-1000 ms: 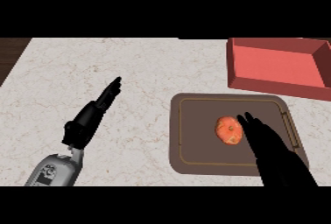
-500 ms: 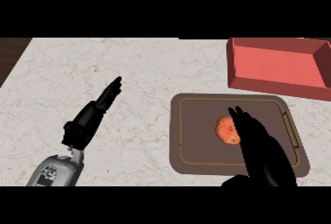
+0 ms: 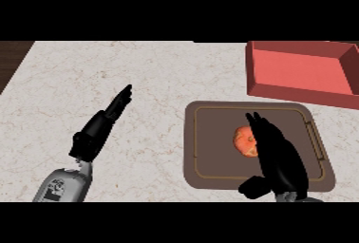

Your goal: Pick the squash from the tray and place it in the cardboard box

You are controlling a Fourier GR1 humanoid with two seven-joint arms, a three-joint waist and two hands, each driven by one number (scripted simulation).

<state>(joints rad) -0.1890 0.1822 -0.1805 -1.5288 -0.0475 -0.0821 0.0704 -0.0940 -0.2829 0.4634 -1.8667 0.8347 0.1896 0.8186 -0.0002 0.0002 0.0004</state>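
pale speckled marble counter [image 3: 175, 71] fills the view; dark wood floor [image 3: 13, 59] at its left edge

The right hand [image 3: 277, 156] stretches forward from the worktop's near edge, fingers [image 3: 257, 124] straight and together, thumb tucked low at its left. The left hand [image 3: 98, 130] rests open toward the near left, fingers angled toward the far edge.

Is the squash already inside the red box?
No, the squash lies on the brown tray, apart from the red box.

The right hand [image 3: 277, 156] hides the squash's [image 3: 243, 140] right side.
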